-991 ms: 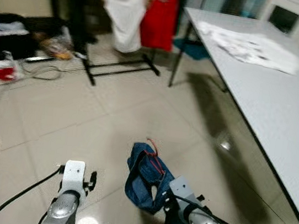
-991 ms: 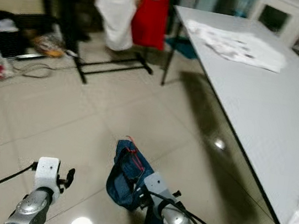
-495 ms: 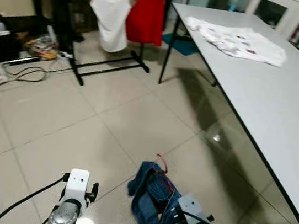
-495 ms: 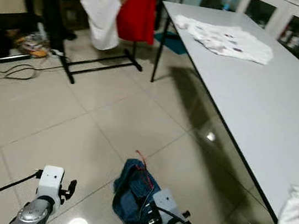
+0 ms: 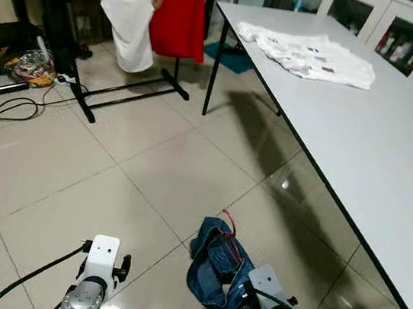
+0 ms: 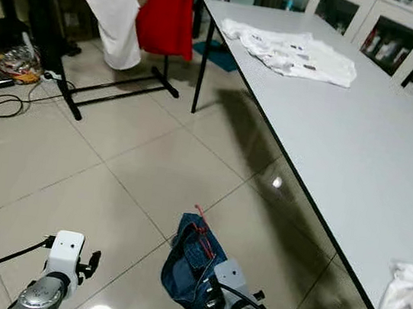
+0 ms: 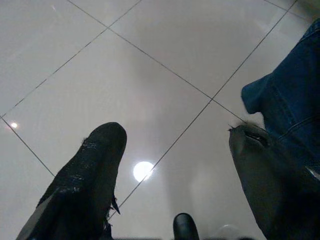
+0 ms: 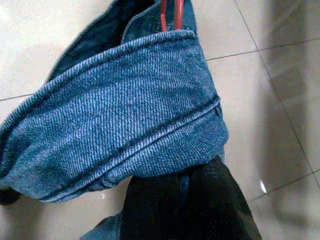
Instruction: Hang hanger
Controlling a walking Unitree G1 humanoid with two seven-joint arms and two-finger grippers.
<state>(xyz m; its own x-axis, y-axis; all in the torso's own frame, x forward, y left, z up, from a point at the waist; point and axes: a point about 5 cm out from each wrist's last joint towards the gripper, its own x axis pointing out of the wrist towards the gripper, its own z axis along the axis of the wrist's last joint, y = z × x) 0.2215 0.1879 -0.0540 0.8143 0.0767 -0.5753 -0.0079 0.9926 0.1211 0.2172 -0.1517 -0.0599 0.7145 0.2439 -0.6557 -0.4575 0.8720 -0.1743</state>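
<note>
No legible text, labels, brands or numbers. Small dark marks on white garment (image 5: 307,55) on table (image 5: 392,150); pale patch on red garment (image 5: 179,12): both unreadable.

denim garment (image 5: 215,267): blue, with a red hanger (image 5: 228,227). rack clothes: white shirt (image 5: 124,4), red shirt (image 5: 179,8). table (image 5: 363,138): pale grey.

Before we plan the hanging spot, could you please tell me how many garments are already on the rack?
2: a white garment on the rack's left and a red garment beside it on the right; the rack's top is cropped, so more may be hidden.
</note>
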